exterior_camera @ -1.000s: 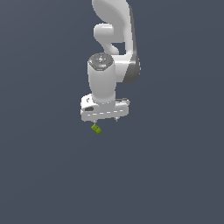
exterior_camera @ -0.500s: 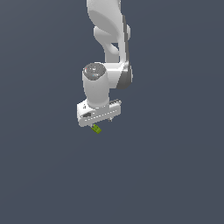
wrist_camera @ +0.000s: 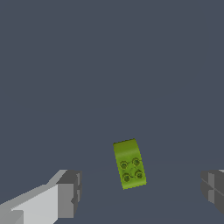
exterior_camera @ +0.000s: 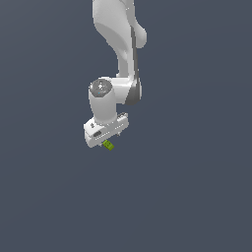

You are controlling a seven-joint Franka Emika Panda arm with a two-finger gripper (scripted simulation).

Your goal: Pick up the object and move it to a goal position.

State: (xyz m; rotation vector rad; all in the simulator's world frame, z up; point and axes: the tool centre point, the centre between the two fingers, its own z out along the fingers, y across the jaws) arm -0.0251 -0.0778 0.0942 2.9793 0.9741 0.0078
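The object (exterior_camera: pixel 109 144) is a tiny lime-green block with darker green markings, lying on the dark grey floor just under the white hand. In the wrist view the object (wrist_camera: pixel 129 164) lies between the two grey fingertips, with a gap on each side. My gripper (exterior_camera: pixel 107 139) is open and holds nothing. In the wrist view, the gripper (wrist_camera: pixel 141 190) has one fingertip (wrist_camera: pixel 70 192) on one side of the block and the other at the frame's edge. I cannot tell how far above the floor the fingertips are.
The white arm (exterior_camera: pixel 120 44) rises from the hand to the top of the exterior view. Plain dark grey floor (exterior_camera: pixel 197 197) lies all around, with no other objects and no goal marker in view.
The hand has moved down and toward the exterior view's left, turning as it went, so it now sits over the block. The block has not moved.
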